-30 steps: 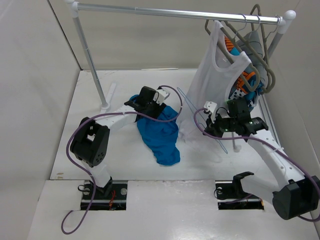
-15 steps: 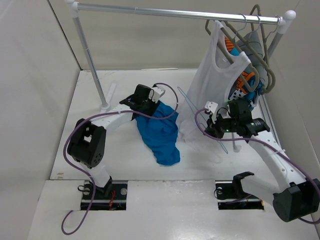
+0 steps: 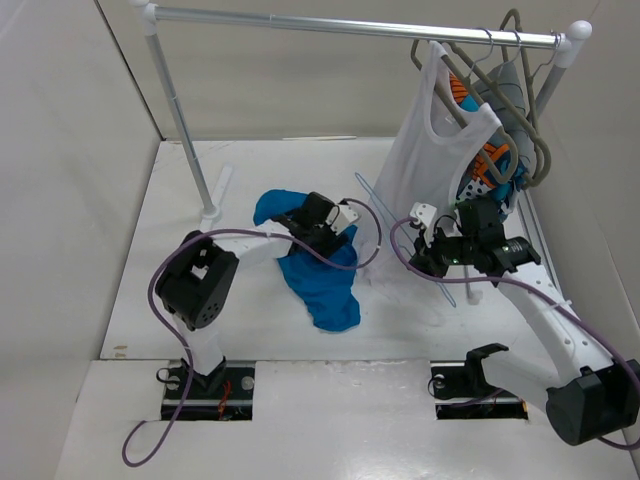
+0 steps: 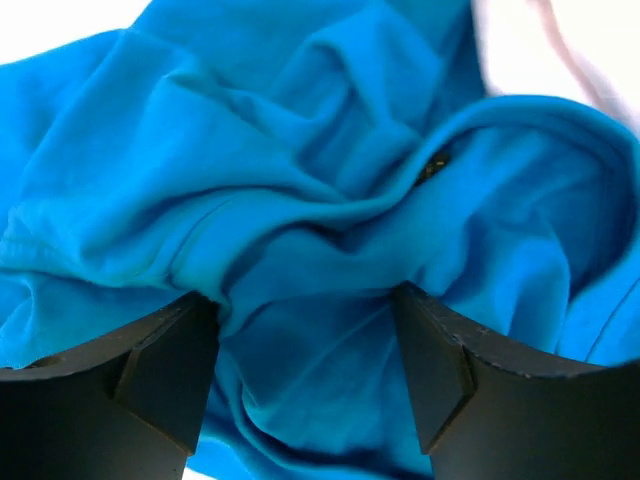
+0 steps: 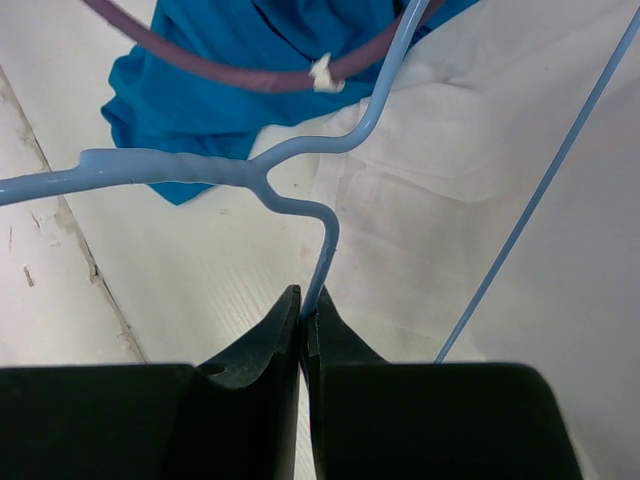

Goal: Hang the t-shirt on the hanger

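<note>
Starting at the near edge, the two arms are bolted down side by side on a white table [image 3: 120, 300]; pale walls close it in on the left, the right and the far side.

On the middle of the table lies the t-shirt [image 3: 322, 285], bright blue and all bunched up in a heap; one end reaches toward the near edge and the other end lies farther back, toward the left.

The left gripper [image 4: 305, 330] is right down on the heap; its jaws are spread apart, and soft blue folds fill the gap and touch the inner side of both fingers [image 4: 165, 375].

To the right of the heap, the right gripper [image 5: 308, 305] has its jaws pressed together on the hanger [image 5: 170, 167]; it pinches the thin pale-blue wire just below the twisted neck, and the hanger sits off the table in front of the white cloth.

At the far side a metal rail [image 3: 350, 25] runs across on white posts; at its right end hang a white tank top [image 3: 420, 160], a patterned garment [image 3: 495, 160] behind it, and some grey hangers [image 3: 527, 110].
</note>
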`<state>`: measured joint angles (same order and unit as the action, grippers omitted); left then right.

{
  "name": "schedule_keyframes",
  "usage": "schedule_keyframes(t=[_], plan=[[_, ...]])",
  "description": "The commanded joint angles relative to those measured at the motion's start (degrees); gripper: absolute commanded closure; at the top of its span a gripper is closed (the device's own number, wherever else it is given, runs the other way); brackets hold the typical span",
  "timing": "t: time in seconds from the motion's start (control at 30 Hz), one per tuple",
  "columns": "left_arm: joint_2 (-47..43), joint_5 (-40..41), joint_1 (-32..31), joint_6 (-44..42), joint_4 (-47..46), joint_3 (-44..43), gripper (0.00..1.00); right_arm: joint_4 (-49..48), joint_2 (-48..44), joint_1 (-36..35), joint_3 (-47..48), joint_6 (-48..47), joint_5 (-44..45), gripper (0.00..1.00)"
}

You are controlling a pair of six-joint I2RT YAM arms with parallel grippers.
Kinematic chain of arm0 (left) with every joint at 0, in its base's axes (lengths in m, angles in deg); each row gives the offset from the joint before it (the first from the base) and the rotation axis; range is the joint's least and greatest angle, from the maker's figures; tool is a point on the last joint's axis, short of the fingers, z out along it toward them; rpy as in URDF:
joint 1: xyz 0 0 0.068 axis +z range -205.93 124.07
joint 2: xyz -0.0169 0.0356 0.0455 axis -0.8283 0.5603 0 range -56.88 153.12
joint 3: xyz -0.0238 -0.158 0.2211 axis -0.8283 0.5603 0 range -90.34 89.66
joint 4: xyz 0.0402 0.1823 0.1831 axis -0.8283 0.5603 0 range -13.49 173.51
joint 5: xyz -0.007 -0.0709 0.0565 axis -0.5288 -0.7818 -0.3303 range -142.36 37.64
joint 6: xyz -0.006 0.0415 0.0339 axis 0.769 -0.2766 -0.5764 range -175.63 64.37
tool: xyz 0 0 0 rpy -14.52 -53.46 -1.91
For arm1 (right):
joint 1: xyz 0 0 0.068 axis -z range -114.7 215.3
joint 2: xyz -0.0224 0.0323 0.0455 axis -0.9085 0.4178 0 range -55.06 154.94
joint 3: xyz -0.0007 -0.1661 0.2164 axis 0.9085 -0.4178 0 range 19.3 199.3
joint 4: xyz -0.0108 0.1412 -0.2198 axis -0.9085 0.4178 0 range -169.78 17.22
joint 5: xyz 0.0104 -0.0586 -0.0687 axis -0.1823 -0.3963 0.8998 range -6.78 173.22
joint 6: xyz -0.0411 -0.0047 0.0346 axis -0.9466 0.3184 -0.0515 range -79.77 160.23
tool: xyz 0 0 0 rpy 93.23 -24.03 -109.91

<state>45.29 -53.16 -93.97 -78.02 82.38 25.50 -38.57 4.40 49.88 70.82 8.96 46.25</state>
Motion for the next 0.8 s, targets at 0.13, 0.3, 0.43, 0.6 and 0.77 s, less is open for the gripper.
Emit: schedule_keyframes(t=[0.13, 0.3, 0.43, 0.6, 0.77], plan=[[-6.53, 1.94, -4.85, -3.54, -0.51, 0.70, 0.30, -0.43, -1.54, 0.30, 1.55, -0.90, -0.56, 1.00], [-11.02, 0.63, -5.46, 0.94, 5.02, -2.36, 0.25, -0.43, -1.54, 0.30, 1.56, -0.90, -0.03, 1.00], [-13.05, -4.55, -0.03, 4.54, 8.80, -6.14, 0.27, -0.43, -1.54, 0.30, 1.56, -0.90, -0.03, 1.00], [-11.21, -5.97, 6.92, 5.88, 11.18, -7.38, 0.50, -0.43, -2.07, 0.30, 2.09, -0.90, -0.03, 1.00], [-10.07, -11.85, 7.46, 4.11, 12.41, -6.15, 0.51, -0.43, -2.07, 0.30, 2.09, -0.90, 0.50, 1.00]])
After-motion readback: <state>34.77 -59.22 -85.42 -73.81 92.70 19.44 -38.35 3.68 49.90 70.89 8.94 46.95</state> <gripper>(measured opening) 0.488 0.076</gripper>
